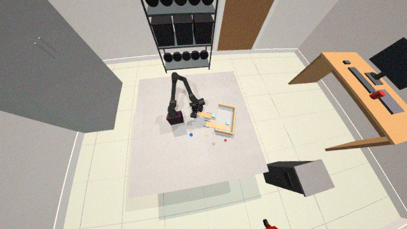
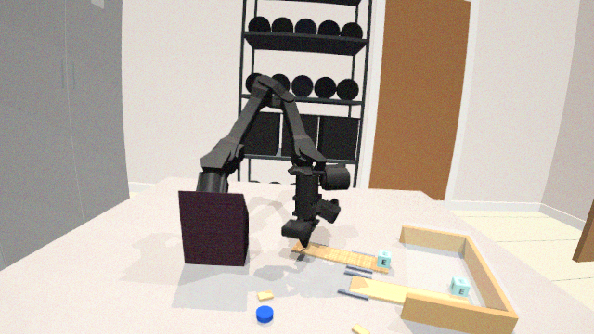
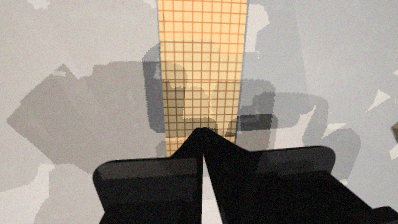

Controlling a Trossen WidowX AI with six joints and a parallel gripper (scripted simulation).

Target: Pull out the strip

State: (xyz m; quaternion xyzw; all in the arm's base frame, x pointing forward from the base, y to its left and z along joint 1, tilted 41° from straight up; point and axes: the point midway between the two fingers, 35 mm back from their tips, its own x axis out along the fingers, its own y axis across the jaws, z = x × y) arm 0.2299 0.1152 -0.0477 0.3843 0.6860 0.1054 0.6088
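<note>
A gridded wooden strip lies on the table with a pale blue cube at its far end. A plain wooden strip lies beside it and bears a second pale blue cube. Both cubes show a dark letter. My gripper is shut, with its fingertips pointing down onto the near end of the gridded strip. Nothing is between the fingers.
A U-shaped wooden frame surrounds the far end of the plain strip. A dark maroon box stands by the arm's base. A blue disc, a small tan block and a red ball lie in front.
</note>
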